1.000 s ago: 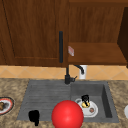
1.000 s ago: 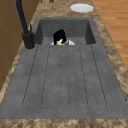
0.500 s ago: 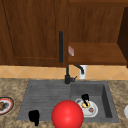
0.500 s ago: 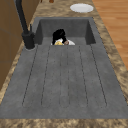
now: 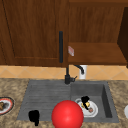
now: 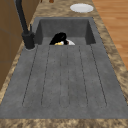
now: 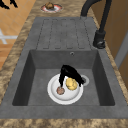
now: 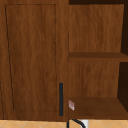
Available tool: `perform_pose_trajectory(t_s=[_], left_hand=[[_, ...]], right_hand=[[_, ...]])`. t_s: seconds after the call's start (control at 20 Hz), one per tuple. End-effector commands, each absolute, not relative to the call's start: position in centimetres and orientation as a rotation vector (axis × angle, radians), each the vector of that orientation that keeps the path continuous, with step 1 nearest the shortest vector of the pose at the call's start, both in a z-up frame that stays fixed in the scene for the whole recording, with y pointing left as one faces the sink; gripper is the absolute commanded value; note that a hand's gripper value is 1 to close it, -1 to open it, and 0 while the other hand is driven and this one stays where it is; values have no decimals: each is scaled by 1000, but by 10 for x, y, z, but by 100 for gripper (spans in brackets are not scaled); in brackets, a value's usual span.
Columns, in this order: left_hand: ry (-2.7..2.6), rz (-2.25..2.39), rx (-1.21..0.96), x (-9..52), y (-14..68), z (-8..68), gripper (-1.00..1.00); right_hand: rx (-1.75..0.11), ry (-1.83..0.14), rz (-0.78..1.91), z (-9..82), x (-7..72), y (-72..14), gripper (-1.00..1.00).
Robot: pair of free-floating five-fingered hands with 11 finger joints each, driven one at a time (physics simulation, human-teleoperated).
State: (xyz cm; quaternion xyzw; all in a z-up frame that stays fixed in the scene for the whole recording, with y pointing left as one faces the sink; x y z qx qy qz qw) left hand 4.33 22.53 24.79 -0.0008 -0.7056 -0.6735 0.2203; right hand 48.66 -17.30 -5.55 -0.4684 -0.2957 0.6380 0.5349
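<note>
Since the frames 1.0 s and 0.5 s ago, little has moved: the right hand [image 5: 85, 101] stays over the white plate [image 5: 93, 113] in the sink basin [image 5: 106, 100], and the left hand [image 5: 34, 116] stays in the air at the front edge of the drainboard [image 5: 45, 97].

Right hand: in the right side view the right hand [image 7: 70, 72] arches over the plate [image 7: 53, 93]. Its fingers [image 7: 60, 80] curl downward at either side of a yellow food item [image 7: 71, 84]. One fingertip reaches down to a small brown food item [image 7: 60, 90] at 7 o'clock from the yellow item. Whether the fingers actually clamp the yellow item cannot be told. In the left side view the hand [image 6: 59, 38] sits low inside the basin, just above the plate.

Left hand: located at 9 o'clock from the red ball [image 5: 67, 114], near it but apart. Its finger position cannot be told.

Surroundings: the red ball appears in front of the sink's front edge, nearer the camera, at 8 o'clock from the plate. The black faucet [image 5: 67, 75] stands at 12 o'clock from the ball. A second plate with food [image 5: 5, 105] rests on the desk [image 5: 11, 87] at the far left. A wall cabinet [image 8: 32, 57] and open shelf [image 8: 97, 106] hang above.
</note>
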Motion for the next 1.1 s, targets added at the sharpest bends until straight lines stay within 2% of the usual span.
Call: perform_pose_trajectory(t_s=[0.0,0.25,0.8,1.05], left_hand=[[-1951,-1862,-2,43,225,248,0],[-1951,-1862,-2,43,225,248,0],[-1951,-1862,-2,43,225,248,0],[-1951,-1862,-2,43,225,248,0]], right_hand=[[-1115,-646,1399,-70,485,-172,-100],[-1093,-615,1340,-86,486,-166,-100],[-832,-511,1488,-93,546,-169,-100],[-768,-483,1435,-82,529,-173,-100]])
